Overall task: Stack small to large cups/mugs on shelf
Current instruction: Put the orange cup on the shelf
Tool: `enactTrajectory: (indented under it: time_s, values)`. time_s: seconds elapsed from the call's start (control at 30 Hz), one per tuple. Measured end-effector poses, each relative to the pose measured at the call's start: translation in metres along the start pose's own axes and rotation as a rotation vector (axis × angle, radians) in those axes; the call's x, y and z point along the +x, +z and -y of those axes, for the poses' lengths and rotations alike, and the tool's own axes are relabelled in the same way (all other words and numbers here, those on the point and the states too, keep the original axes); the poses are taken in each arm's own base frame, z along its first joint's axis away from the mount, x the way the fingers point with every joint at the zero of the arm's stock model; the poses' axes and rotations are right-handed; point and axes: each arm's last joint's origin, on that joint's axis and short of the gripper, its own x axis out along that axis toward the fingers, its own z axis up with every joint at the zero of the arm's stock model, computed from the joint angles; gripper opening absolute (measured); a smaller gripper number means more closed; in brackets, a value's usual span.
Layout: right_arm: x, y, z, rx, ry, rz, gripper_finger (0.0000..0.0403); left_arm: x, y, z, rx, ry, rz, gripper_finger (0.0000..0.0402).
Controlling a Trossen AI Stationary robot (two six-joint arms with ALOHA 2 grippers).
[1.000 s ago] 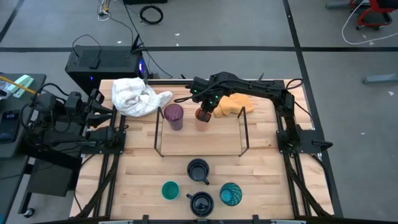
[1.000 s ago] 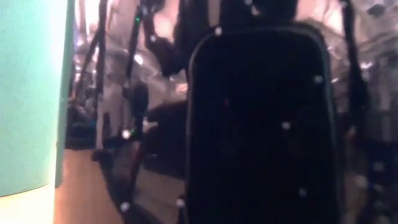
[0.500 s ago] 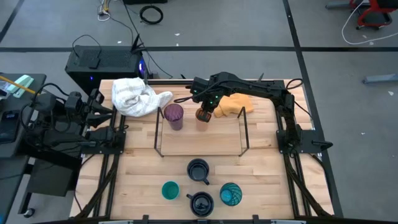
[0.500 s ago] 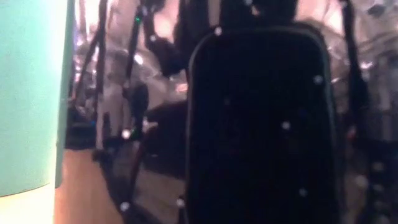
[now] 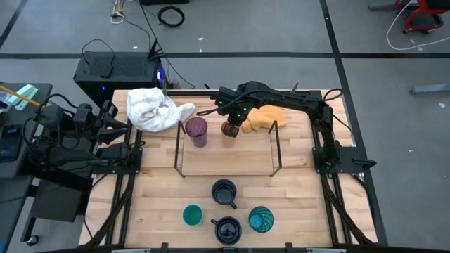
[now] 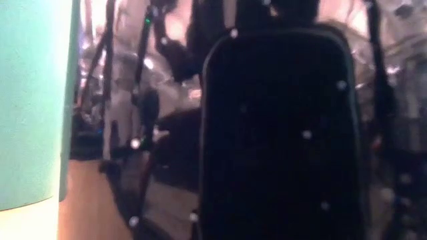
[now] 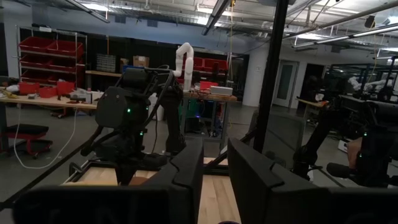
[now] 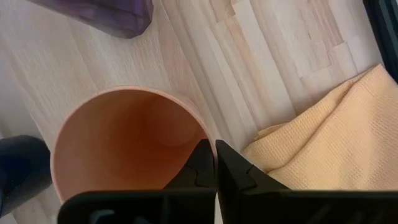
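My right gripper (image 5: 232,125) is shut on the small orange cup (image 5: 229,129), which stands upright beside the purple tumbler (image 5: 196,131) at the far side of the black wire shelf (image 5: 274,151). Two navy mugs (image 5: 224,191) (image 5: 227,228), the small teal cup (image 5: 192,215) and the patterned teal-blue cup (image 5: 261,220) stand on the table nearer the front edge. My left gripper (image 7: 216,149) is open and empty, parked at the table's left edge (image 5: 130,128). My right gripper pinches the orange cup's rim (image 8: 202,134) on the side toward the yellow cloth, one finger (image 8: 200,163) inside the cup and one (image 8: 239,171) outside. The fingers point down from above. The cup is upright; whether its bottom rests on anything I cannot tell.
A white cloth (image 5: 151,109) and a yellow cloth (image 5: 264,118) lie behind the shelf. In the low view a navy mug (image 6: 280,133) and the teal cup (image 6: 33,100) stand right before the camera and block it.
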Motion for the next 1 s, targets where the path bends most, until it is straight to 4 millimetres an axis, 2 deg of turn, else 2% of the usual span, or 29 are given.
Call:
enactTrajectory:
  time_s: [1.0]
  values:
    - [-0.0002,0.0017,-0.0006,0.019,-0.017,0.023,0.0,0.0,0.0001,0.0,0.0,0.0,0.0,0.0079]
